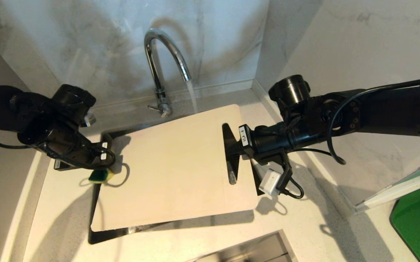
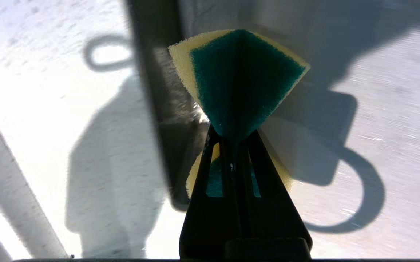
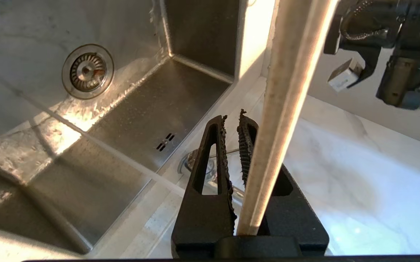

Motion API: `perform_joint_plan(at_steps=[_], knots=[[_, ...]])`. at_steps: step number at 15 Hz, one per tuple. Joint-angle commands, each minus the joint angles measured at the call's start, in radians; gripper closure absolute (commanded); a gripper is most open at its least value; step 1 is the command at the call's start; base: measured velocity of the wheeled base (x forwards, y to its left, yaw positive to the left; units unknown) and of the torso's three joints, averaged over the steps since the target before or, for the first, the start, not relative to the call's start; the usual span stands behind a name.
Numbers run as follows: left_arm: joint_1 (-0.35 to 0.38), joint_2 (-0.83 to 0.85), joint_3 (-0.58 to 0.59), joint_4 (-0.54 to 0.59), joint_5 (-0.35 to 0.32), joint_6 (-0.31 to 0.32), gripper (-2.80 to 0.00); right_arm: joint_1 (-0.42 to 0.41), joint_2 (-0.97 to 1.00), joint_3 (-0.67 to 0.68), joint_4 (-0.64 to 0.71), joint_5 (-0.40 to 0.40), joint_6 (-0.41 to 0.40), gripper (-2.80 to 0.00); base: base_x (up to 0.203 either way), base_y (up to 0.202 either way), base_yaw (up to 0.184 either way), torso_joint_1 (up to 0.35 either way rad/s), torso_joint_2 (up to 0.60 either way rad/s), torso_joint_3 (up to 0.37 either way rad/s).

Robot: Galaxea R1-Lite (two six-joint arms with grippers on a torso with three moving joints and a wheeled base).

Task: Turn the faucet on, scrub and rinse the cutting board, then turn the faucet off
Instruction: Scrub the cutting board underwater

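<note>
On the near right of the counter [image 1: 304, 233] lies the corner of a green mat [image 1: 419, 223], well apart from the sink. The cutting board [image 1: 177, 167] is held over the sink [image 3: 130, 120], covering most of the basin in the head view, tilted so its far corner sits higher and close under the water. Its handle slot [image 1: 230, 160] is at the right end.

The right gripper [image 1: 237, 151] comes in from the right at that end, and its fingers [image 3: 213, 153] are clamped on the board's edge: in the right wrist view the thin pale board runs edge-on between the 2 fingers, pinched low down, while the tips above stay slightly apart.

The left gripper [image 1: 102, 171] is at the board's left edge, over the sink rim. Its fingers [image 2: 255, 160] are pressed together on a sponge [image 2: 239, 80], yellow with a green scouring face, squeezed so hard that it folds into a fan shape. The sponge [image 1: 100, 175] sits partway along the board's left edge; whether it touches the surface I cannot tell.

Below the board, the right wrist view shows the steel basin with its drain [image 3: 87, 71] and an overflow slot.

At the back, the faucet [image 1: 162, 65] stands behind the sink with its lever at the base, and a stream of water [image 1: 193, 96] runs from the spout down toward the board's far edge.
</note>
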Motion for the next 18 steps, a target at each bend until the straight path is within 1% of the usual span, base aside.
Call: perform_joint_plan(at_steps=[1, 3, 5, 7, 9, 10, 12, 15, 16, 18], knots=[[0.036, -0.03, 0.01, 0.001, -0.033, 0.003, 0.0, 0.001, 0.005, 0.001, 0.001, 0.006, -0.017, 0.0, 0.0, 0.0, 0.0, 0.0, 0.0, 0.0], [0.021, -0.058, -0.018, -0.001, -0.041, 0.004, 0.0, -0.001, 0.002, 0.001, 0.001, 0.006, -0.015, 0.0, 0.0, 0.0, 0.0, 0.0, 0.0, 0.0], [-0.028, -0.087, -0.076, 0.004, -0.043, -0.006, 0.0, -0.001, 0.001, 0.0, 0.001, 0.008, -0.015, 0.0, 0.0, 0.0, 0.0, 0.0, 0.0, 0.0], [-0.096, -0.115, -0.157, 0.032, -0.043, -0.02, 0.0, -0.001, 0.002, 0.001, 0.001, 0.008, -0.015, 0.0, 0.0, 0.0, 0.0, 0.0, 0.0, 0.0], [-0.175, -0.109, -0.277, 0.127, -0.043, -0.04, 0.0, -0.001, 0.0, 0.001, 0.001, 0.008, -0.015, 0.0, 0.0, 0.0, 0.0, 0.0, 0.0, 0.0], [-0.235, -0.08, -0.322, 0.171, -0.043, -0.061, 0.0, -0.001, -0.004, 0.001, 0.002, 0.008, -0.015, 0.0, 0.0, 0.0, 0.0, 0.0, 0.0, 0.0], [-0.311, 0.01, -0.365, 0.198, -0.04, -0.107, 0.0, 0.0, -0.013, 0.0, 0.002, 0.008, -0.014, 0.0, 0.0, 0.0, 0.0, 0.0, 0.0, 0.0], [-0.366, 0.146, -0.424, 0.207, -0.04, -0.162, 0.0, -0.001, -0.021, 0.007, 0.004, 0.008, -0.015, 0.0, 0.0, 0.0, 0.0, 0.0, 0.0, 0.0], [-0.372, 0.169, -0.431, 0.204, -0.04, -0.169, 0.0, -0.001, -0.025, 0.011, 0.004, 0.008, -0.015, 0.0, 0.0, 0.0, 0.0, 0.0, 0.0, 0.0], [-0.369, 0.204, -0.434, 0.156, -0.038, -0.173, 0.0, -0.001, -0.026, 0.03, 0.002, 0.008, -0.018, 0.0, 0.0, 0.0, 0.0, 0.0, 0.0, 0.0]])
